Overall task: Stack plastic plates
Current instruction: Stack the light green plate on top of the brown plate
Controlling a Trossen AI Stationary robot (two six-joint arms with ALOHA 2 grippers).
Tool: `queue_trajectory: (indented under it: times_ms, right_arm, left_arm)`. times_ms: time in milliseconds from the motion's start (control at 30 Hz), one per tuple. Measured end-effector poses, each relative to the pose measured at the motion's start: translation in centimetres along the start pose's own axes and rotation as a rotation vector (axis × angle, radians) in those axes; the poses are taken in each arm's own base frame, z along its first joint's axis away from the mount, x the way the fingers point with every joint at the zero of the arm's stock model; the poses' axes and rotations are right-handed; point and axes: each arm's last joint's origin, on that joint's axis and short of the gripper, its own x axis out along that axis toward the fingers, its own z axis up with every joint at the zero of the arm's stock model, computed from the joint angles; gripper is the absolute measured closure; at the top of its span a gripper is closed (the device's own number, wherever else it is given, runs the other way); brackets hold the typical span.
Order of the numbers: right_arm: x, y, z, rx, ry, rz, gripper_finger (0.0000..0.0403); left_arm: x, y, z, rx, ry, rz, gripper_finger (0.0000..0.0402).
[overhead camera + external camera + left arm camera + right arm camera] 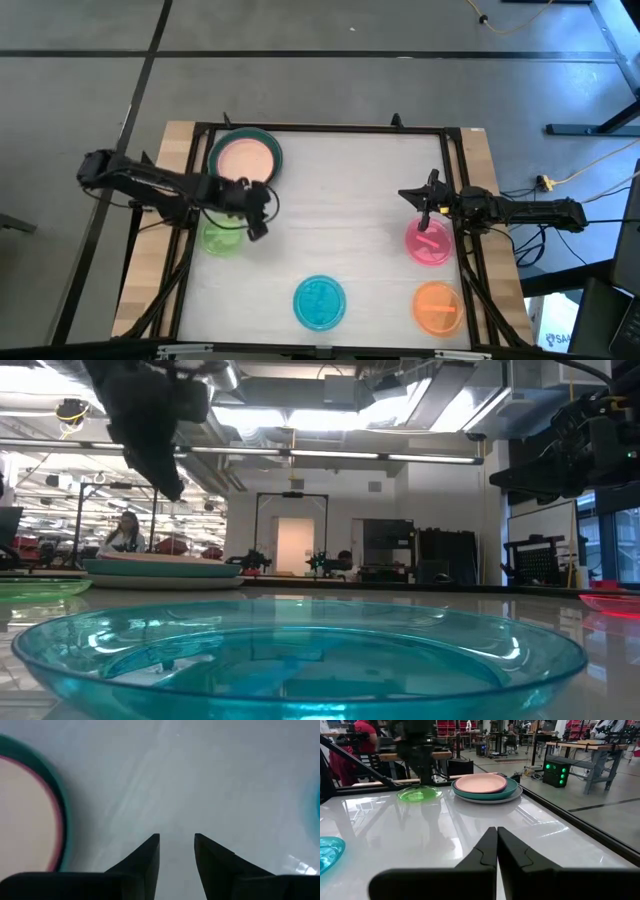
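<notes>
A stack of plates [245, 157] stands at the table's far left, peach on top over a magenta rim, teal green and grey beneath; it also shows in the right wrist view [487, 785]. Single plates rest flat on the table: light green [222, 237], cyan [320, 302], orange [437, 307] and pink [430, 242]. My left gripper [176, 850] is open and empty, raised above bare table between the stack and the cyan plate. My right gripper [497, 845] is shut and empty, hovering near the pink plate's far edge.
A black frame [320, 128] runs around the white tabletop, with wooden edges on the left and right. Bare table lies in the middle, between the two arms. In the low view the cyan plate [300, 655] fills the foreground. People sit in the room beyond.
</notes>
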Motion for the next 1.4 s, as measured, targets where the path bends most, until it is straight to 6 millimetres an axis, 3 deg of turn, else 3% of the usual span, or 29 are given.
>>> queue_trajectory:
  times_ms: [200,400,533,733,1100,1400]
  right_arm:
    - [0.0,0.0,0.0,0.001,-0.002,-0.001,0.0398]
    - [0.0,0.0,0.0,0.001,-0.002,-0.001,0.0398]
    - [0.0,0.0,0.0,0.001,-0.001,-0.001,0.0398]
    - [0.0,0.0,0.0,0.001,-0.001,-0.001,0.0398]
    - [0.0,0.0,0.0,0.001,-0.001,0.000,0.0398]
    - [0.0,0.0,0.0,0.001,-0.001,0.000,0.0398]
  left_arm:
    - [0.1,-4.5,0.9,0.047,0.050,0.007,0.0287]
    - [1.4,-6.6,1.3,0.022,0.297,0.207,0.0287]
    - [2.9,-6.9,0.7,-0.049,0.468,0.336,0.0287]
    - [5.6,-7.2,-0.9,-0.101,0.645,0.368,0.0287]
    - [7.6,-6.0,-2.9,-0.105,0.699,0.475,0.0287]
    - [8.4,-6.1,-3.4,-0.119,0.690,0.413,0.0287]
